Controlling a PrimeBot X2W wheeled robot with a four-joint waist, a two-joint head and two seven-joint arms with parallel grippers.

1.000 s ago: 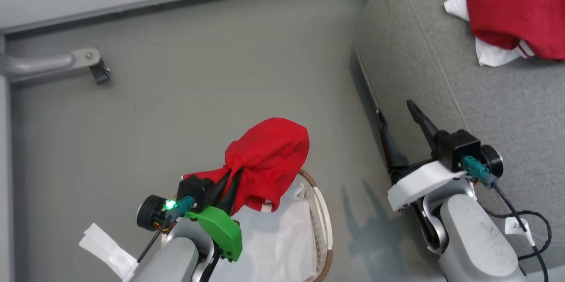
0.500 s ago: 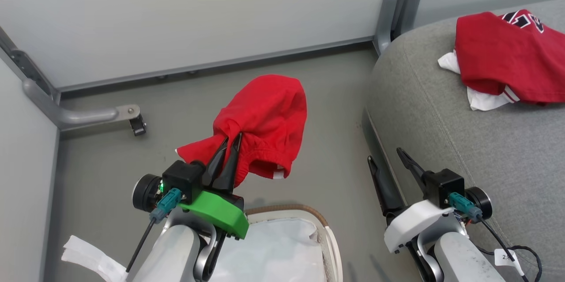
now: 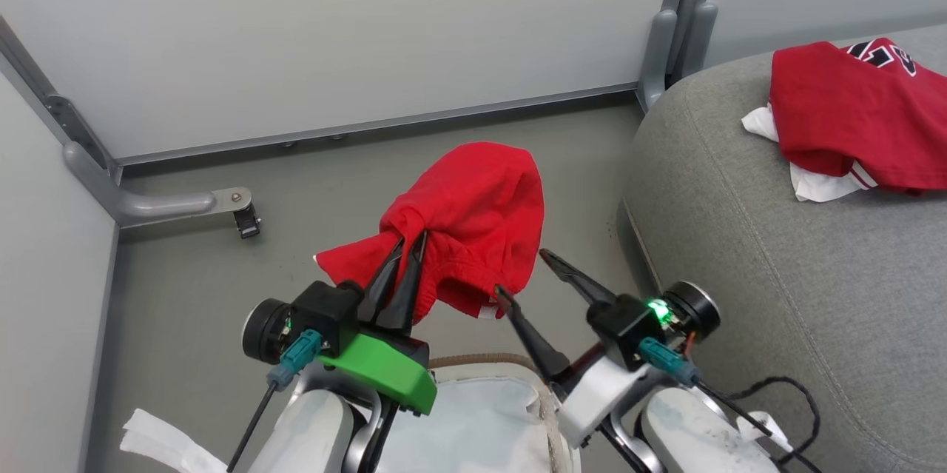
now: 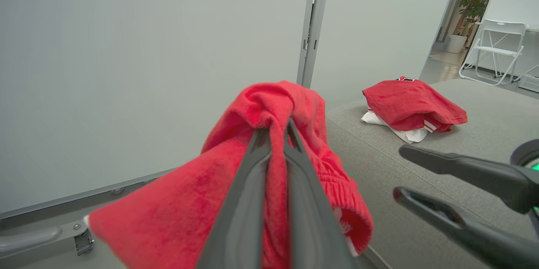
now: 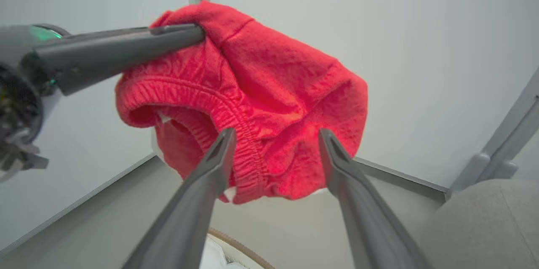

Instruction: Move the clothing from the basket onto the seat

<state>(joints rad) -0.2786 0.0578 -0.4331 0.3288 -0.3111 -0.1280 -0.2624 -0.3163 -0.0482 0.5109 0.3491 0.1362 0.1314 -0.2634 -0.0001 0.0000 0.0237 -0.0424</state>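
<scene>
My left hand is clamped on a bunched fold of the red garment, fingers together with cloth pinched between them. The rest drapes over and past the fingertips, and its elastic waistband hangs on the side toward my right hand. That hand has its fingers wide apart and holds nothing. One fingertip sits at the waistband's hem, and I cannot tell whether it touches.

My worry is the pinch. It is a narrow bite on soft jersey, and most of the cloth hangs free of it. A quick swing toward the seat, off to the right of my right hand, could let the fold slide out. The garment hangs over the floor, ahead of the basket that sits below and behind both hands, so a drop would land on the floor. If I close the right hand here it may catch only the elastic edge. The two hands are also close enough to knock fingers. A release too near the seat's rounded edge could let the cloth slip off.

Farther right on the seat lies a second red garment. Its black-and-white number is folded and I cannot read it. The small white label at the waistband and the tag on my right arm's cable are too small to read.
</scene>
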